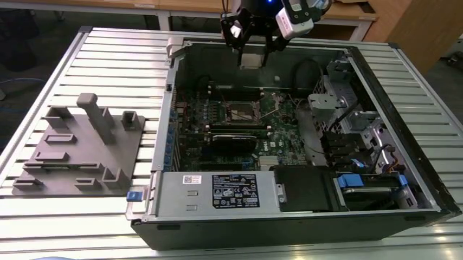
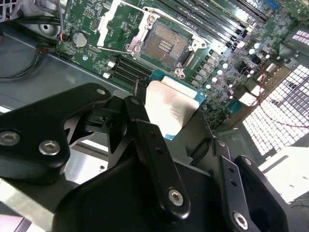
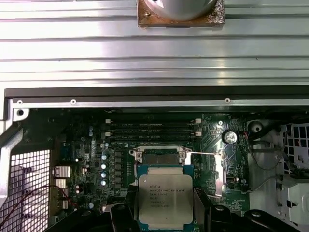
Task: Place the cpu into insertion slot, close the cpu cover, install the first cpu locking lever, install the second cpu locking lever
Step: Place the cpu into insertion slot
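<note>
My gripper [image 1: 252,50] hangs above the far wall of the open computer case, shut on the cpu [image 1: 251,60]. The cpu [image 3: 165,198] is a flat square chip with a silver-grey top and a green edge, held by its sides between two black fingers [image 2: 145,130]. Below and ahead of it lies the insertion slot [image 2: 166,46], a dark square socket with a silvery rim, with nothing in it. The cpu cover [image 2: 119,23] stands swung open beside the slot. In the exterior view the insertion slot [image 1: 244,112] is well below the gripper, near the middle of the motherboard.
The case [image 1: 405,162] lies on its side on a slatted metal table [image 1: 108,59]. A grey fixture block [image 1: 79,151] sits at the exterior view's left. Memory slots [image 3: 152,128], cables [image 2: 29,48], a drive cage [image 1: 340,103] and a black card [image 1: 233,143] surround the socket.
</note>
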Robot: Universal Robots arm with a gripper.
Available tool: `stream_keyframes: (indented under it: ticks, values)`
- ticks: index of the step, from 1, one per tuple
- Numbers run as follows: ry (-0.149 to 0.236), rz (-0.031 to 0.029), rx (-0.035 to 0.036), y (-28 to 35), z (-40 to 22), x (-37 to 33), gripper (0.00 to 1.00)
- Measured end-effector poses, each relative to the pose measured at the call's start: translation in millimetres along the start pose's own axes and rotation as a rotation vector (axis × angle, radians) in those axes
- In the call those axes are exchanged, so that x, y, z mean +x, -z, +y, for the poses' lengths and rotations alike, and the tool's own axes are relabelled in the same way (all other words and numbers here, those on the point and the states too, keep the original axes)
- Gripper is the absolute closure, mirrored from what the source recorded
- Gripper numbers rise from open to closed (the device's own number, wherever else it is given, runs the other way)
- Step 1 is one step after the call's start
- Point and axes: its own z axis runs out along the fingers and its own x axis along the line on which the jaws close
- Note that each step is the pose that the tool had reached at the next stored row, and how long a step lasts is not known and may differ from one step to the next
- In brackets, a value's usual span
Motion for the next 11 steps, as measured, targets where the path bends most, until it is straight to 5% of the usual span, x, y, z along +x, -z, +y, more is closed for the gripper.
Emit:
stream_keyframes:
  ticks: [11]
  values:
    - [0.0,0.0,0.0,-6.1,-0.5,-0.1,0.46]
